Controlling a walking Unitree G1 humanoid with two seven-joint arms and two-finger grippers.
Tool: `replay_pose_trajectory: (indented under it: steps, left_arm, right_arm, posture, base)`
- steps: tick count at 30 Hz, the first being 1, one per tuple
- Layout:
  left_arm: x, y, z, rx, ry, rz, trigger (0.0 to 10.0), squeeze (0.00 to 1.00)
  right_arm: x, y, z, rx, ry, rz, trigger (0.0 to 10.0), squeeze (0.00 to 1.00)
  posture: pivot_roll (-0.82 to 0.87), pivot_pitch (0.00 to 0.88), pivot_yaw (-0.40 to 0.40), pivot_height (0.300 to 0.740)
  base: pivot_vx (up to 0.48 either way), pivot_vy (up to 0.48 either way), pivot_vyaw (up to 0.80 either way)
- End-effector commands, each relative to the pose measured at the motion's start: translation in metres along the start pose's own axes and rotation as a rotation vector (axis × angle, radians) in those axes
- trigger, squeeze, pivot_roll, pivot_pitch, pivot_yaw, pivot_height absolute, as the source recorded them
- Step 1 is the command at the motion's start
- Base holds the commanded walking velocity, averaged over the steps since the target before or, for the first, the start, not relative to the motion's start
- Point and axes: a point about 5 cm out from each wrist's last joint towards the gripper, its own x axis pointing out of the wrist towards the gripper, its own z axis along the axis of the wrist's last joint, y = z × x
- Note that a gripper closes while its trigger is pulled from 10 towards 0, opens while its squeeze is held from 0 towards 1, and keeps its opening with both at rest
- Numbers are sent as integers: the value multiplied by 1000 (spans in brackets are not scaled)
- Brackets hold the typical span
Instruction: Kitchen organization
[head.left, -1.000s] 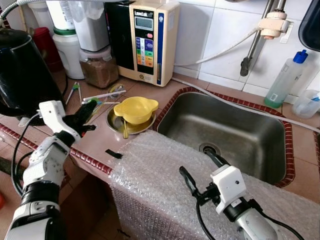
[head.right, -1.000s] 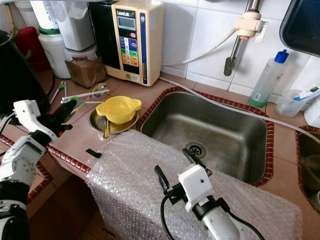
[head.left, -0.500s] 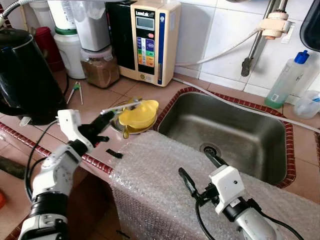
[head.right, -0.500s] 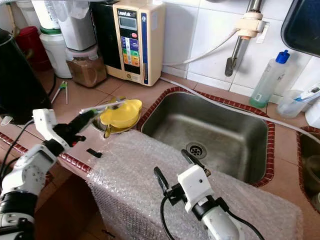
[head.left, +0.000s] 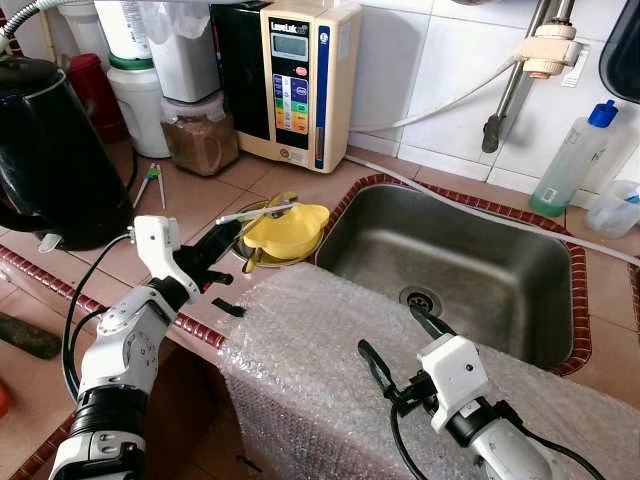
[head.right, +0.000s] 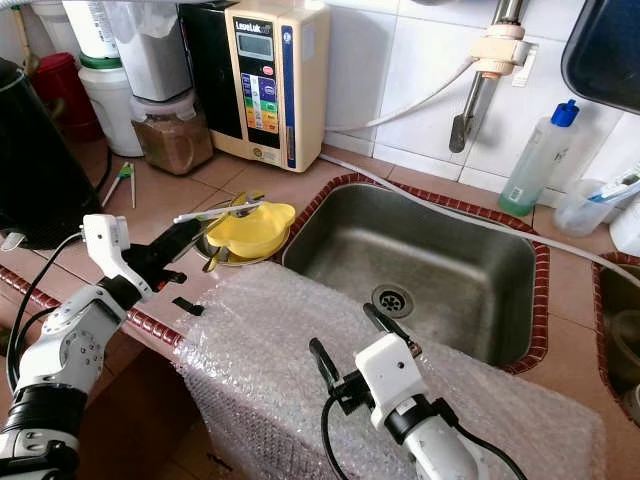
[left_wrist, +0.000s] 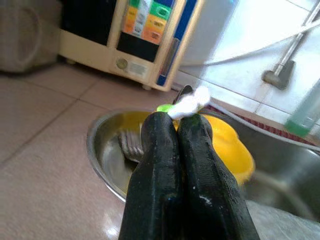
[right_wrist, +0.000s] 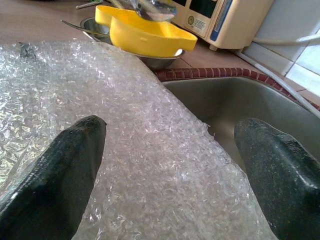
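Left gripper (head.left: 225, 238), left-centre of the left eye frame, is clenched on slim white training chopsticks with a green joint, along with a spoon, held roughly level just above the yellow plastic bowl (head.left: 288, 229). In the left wrist view the white and green tip pokes out past the closed black fingers (left_wrist: 160, 150).

Likely step: drop the chopsticks and spoon into the bowl or carry them on toward the stainless steel sink (head.left: 450, 265). To do it well, keep the grip firm since the handles are thin and could pivot, lower the tip inside the rim before letting go, and avoid knocking the tilted bowl.

Containers: the yellow bowl sits tilted in a shallow round metal dish (left_wrist: 102, 150) on the tiled brown surface (head.left: 190, 195), just left of the sink. A gold-coloured fork or spoon (head.left: 248, 262) lies in the dish. Bowl contents cannot be seen. The sink looks empty apart from the drain.

Right gripper (head.left: 395, 345), lower centre, hovers released over the clear bubble wrap sheet (head.left: 320, 350) covering the front edge, holding nothing.
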Motion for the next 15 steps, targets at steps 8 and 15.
replay_pose_trajectory:
  steps: [8,15]
  left_arm:
    - [4,0,19,163,-89,59,0,0]
    - [6,-4,17,155,-82,34,0,0]
  right_arm:
    - [0,-3,-3,-16,9,-6,10000,0]
    - [0,-3,-4,-22,10,-5,10000,0]
  posture:
    - [82,0,20,740]
    - [81,0,18,740]
  base:
    - [0,0,0]
    - [0,0,0]
